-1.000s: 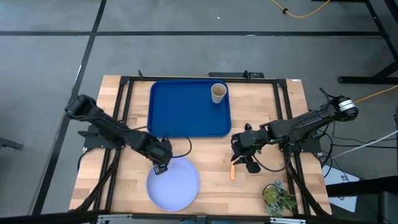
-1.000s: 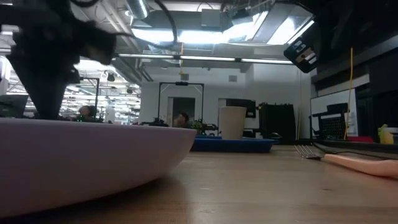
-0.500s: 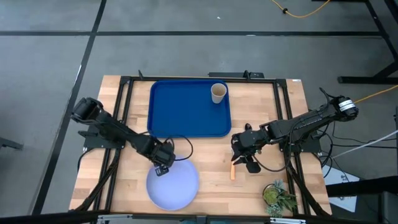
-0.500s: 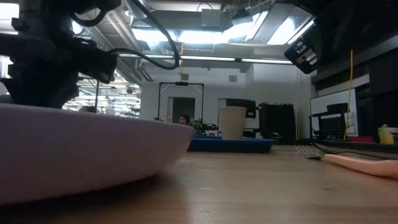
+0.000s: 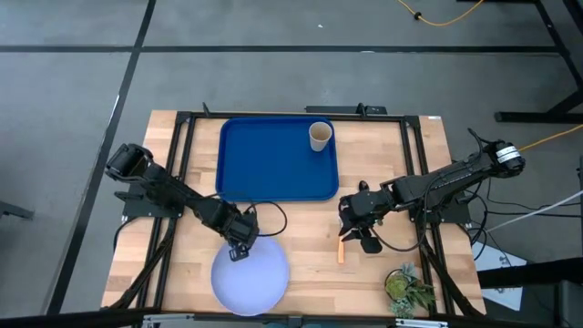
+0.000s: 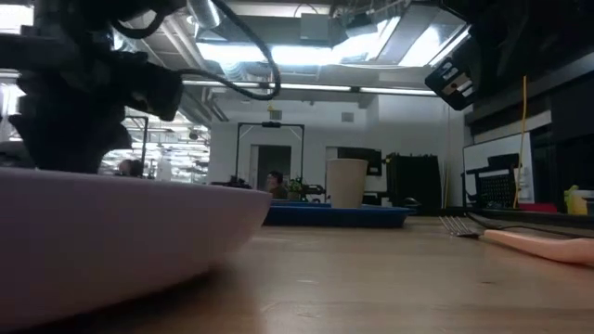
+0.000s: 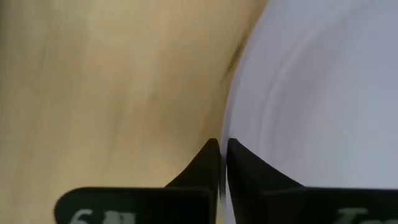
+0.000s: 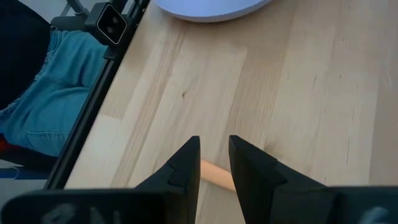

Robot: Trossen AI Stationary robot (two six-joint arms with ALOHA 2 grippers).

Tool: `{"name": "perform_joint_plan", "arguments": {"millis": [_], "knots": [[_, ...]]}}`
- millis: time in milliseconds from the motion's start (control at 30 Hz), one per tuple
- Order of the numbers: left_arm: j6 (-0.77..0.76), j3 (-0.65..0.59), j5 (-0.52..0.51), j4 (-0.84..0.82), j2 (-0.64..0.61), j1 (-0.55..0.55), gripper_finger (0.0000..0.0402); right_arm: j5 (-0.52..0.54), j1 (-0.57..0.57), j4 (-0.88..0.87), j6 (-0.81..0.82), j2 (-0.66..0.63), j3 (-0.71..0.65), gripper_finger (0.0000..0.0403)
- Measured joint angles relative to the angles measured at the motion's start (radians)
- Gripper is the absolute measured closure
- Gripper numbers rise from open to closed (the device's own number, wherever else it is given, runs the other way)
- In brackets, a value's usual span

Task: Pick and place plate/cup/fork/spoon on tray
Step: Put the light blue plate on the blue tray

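Wood table (image 5: 301, 228), grey floor (image 5: 273, 82), lit room beyond

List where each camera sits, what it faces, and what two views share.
High: overhead, straight down on the tray, both arms.
Low: tabletop level, facing across the plate into the room.
Left wrist: behind the left pincer, shut on the plate's rim.
Right wrist: behind the right pincer, above the fork handle.
All views show the plate.

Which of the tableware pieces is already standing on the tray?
Only the cup, upright in the tray's far right corner. The plate and the fork lie on the bare table.
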Motion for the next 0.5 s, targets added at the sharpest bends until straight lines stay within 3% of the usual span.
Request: {"name": "perform_joint_plan", "arguments": {"millis": [267,500], "knots": [[0.275,0.043,-0.044,-0.01,-0.063,0.058,0.0397,0.0,0.0,-0.002,0.0,0.0,-0.001,0.0313],[0.617,0.164,-0.247,-0.083,-0.168,0.214,0.0398,-0.001,0.0,-0.014,-0.005,0.0,-0.001,0.0313]]}}
